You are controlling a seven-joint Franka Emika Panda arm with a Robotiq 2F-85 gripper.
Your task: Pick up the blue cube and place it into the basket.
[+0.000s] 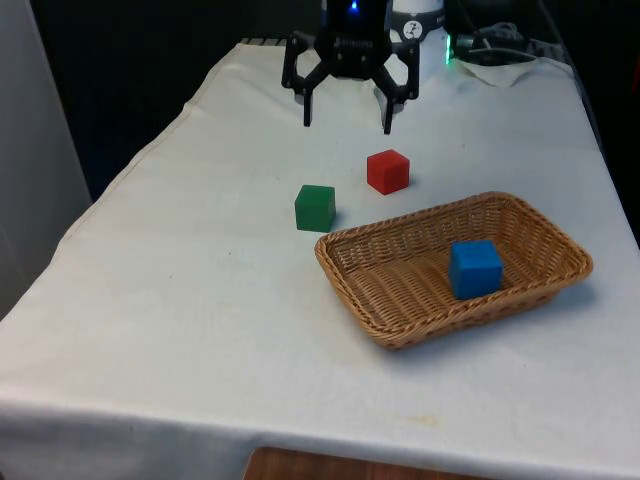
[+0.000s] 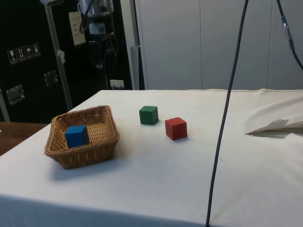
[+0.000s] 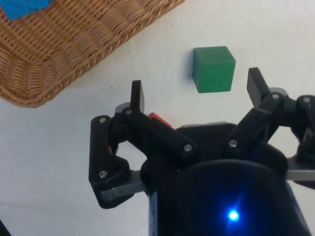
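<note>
blue cube [image 1: 474,268]: inside basket [image 1: 400,318], nr counter's front edge.
jaws [image 1: 346,124]: spread wide, holding nothing, above counter's far end.
red cube [image 1: 388,171], green cube [image 1: 315,207]: on cloth betw. jaws & basket.

The basket [image 1: 540,236] sits on the table [image 1: 180,300] toward the front view's right and the near side, and one cube [image 1: 474,268] lies inside it, toward its right half. Two more cubes rest on the cloth just beyond the basket's far-left rim, one [image 1: 315,207] to the left and slightly nearer, the other [image 1: 388,171] to its right and farther back. The gripper [image 1: 347,125] hangs above the table's far end, behind both, jaws spread apart.
</note>
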